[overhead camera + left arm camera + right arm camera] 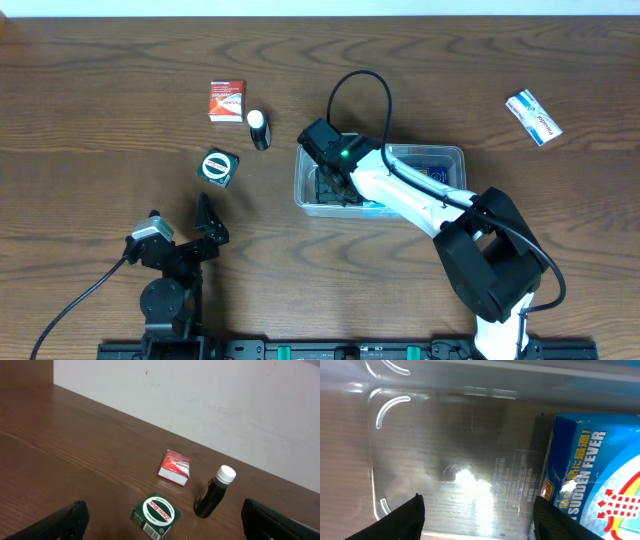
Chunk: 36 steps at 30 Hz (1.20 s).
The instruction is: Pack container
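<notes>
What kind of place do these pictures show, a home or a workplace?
Probably a lab robot bench: a black mounting rail edges the wooden table, a plain white wall stands behind it, and the right gripper reaches into the container.

Right arm: white shell links, black joint housings, green light at the wrist, looped black cable. Left arm: all black, grey block on top, black cord. Left gripper: matte black, tapering fingers. Mounting rail: black, green tabs.

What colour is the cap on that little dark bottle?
White. The cap on the bottle shows best in the left wrist view.
</notes>
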Available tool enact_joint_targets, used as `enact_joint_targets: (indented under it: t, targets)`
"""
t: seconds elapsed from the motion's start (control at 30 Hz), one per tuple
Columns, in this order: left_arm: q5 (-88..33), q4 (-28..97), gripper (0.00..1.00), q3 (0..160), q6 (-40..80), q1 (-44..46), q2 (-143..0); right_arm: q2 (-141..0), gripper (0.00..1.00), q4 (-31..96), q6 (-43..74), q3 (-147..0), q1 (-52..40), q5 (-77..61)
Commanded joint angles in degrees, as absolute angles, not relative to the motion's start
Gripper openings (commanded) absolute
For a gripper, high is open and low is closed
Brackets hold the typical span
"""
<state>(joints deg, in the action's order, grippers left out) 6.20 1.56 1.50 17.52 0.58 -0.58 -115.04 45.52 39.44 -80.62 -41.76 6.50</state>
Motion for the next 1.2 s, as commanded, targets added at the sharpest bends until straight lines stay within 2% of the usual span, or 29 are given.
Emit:
enact_joint_targets:
  t: [0.0, 0.1, 0.33, 0.47, 0.53, 0.67, 0.8, 1.0, 1.17]
  targets:
    - [6.9, 3.64, 0.98, 0.23, 16.53, 0.34, -0.23, -113.47, 0.6, 46.26, 37.3, -83.66, -42.11, 7.73]
    - [6.9, 3.64, 0.98, 0.23, 16.53, 0.34, -0.23, -113.23, 0.58, 47.9, 36.97, -86.06, -41.65, 8.29]
    - [6.9, 3.64, 0.98, 0.23, 16.53, 0.34, -0.23, -109.47, 0.66, 55.53, 34.3, -94.54, -40.01, 9.08]
    - [6.9, 3.64, 0.98, 0.23, 16.53, 0.34, -0.23, -104.44, 0.66, 61.19, 32.03, -99.98, -37.91, 12.64]
    - [6.9, 3.62, 0.98, 0.23, 16.53, 0.34, -0.23, -101.58, 0.72, 63.22, 31.4, -101.32, -35.97, 17.5]
    - [6.9, 3.64, 0.98, 0.23, 16.53, 0.34, -0.23, -97.01, 0.82, 63.66, 26.83, -101.47, -28.21, 24.05]
    - [6.9, 3.62, 0.98, 0.23, 16.53, 0.34, -0.23, -96.64, 0.99, 63.51, 21.52, -101.45, -17.12, 24.23]
    - [6.9, 3.62, 0.98, 0.23, 16.53, 0.34, -0.23, -101.03, 0.99, 59.27, 18.52, -101.36, -0.27, 24.16]
    - [6.9, 3.62, 0.98, 0.23, 16.53, 0.34, -0.23, -106.83, 0.99, 56.86, 14.72, -101.36, 8.21, 22.15]
